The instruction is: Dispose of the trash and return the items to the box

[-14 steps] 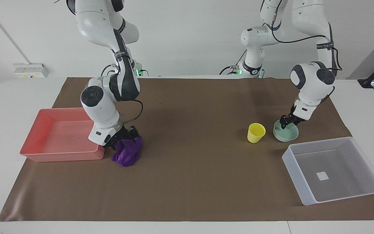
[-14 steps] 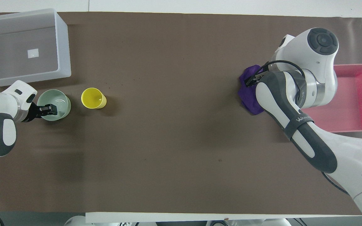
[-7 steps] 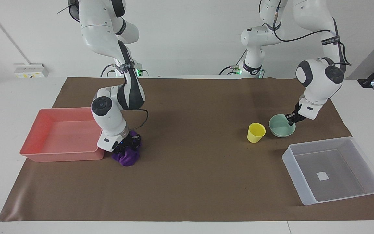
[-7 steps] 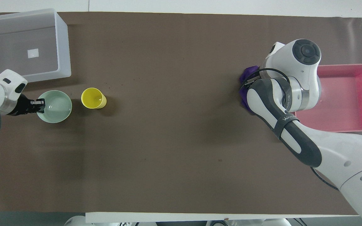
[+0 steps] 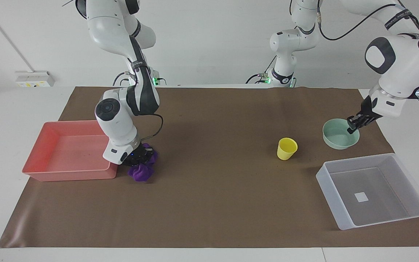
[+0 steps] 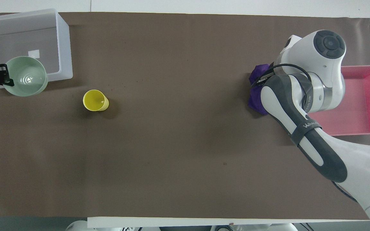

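Left gripper (image 5: 354,123): up in the air, clamped on the rim of the mint-green bowl (image 5: 339,135); in the overhead view it sits at the edge of the frame, partly cut off.
Mint-green bowl: lifted off the brown mat (image 5: 213,203), tilted, over the mat beside the clear box (image 5: 380,218); in the overhead view it overlaps the box's near wall.
Clear box: at the left arm's end of the table, nothing in it but 1 white square mark (image 5: 361,197) on its floor.
Yellow cup (image 5: 286,148): upright on the mat, untouched, apart from both grippers.
Right gripper (image 5: 138,157): low, closed on the top of the purple cloth (image 5: 142,172).
Purple cloth: bunched, hanging under the right gripper, just beside the corner of the pink tray (image 5: 46,145); I cannot tell whether its bottom touches the mat.
Pink tray: at the right arm's end of the table.
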You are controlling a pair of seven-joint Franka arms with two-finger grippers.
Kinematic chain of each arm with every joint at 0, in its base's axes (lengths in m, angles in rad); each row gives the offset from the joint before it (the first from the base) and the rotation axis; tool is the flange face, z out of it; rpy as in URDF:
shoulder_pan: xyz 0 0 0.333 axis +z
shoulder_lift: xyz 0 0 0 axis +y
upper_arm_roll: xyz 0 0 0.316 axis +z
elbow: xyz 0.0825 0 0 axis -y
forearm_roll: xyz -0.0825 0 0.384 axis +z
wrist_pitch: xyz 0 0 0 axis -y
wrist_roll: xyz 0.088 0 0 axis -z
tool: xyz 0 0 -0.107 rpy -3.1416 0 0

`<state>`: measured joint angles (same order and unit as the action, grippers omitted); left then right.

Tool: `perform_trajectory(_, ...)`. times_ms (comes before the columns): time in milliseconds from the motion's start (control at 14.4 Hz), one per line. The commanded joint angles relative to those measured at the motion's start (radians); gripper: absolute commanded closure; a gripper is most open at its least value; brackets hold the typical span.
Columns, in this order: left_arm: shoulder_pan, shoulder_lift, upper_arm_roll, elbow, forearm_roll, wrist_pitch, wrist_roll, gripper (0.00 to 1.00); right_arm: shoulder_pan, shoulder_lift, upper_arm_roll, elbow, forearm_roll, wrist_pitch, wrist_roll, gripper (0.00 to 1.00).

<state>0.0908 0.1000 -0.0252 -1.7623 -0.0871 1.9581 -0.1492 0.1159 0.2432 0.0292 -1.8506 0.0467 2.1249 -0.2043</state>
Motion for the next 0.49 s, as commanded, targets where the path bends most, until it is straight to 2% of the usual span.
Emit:
perform_trajectory(0, 0.055, 0.157, -0.001, 0.124, -0.043, 0.109, -0.006, 1.0, -0.024, -0.099, -0.002, 0.042, -0.013, -0.138, 0.011, 1.0)
perform_trajectory(70, 0.058, 0.211, -0.001, 0.148, -0.043, 0.161, -0.006, 1.0, -0.038, -0.116, -0.006, 0.06, -0.014, -0.187, 0.009, 1.0)
perform_trajectory(209, 0.055, 0.263, -0.001, 0.161, -0.042, 0.224, -0.007, 1.0, -0.097, -0.174, -0.008, 0.07, -0.037, -0.253, 0.002, 1.0)
perform_trajectory(417, 0.047, 0.265, 0.001, 0.077, -0.034, 0.301, -0.006, 1.0, -0.211, -0.237, -0.006, 0.062, -0.068, -0.333, -0.007, 0.99)
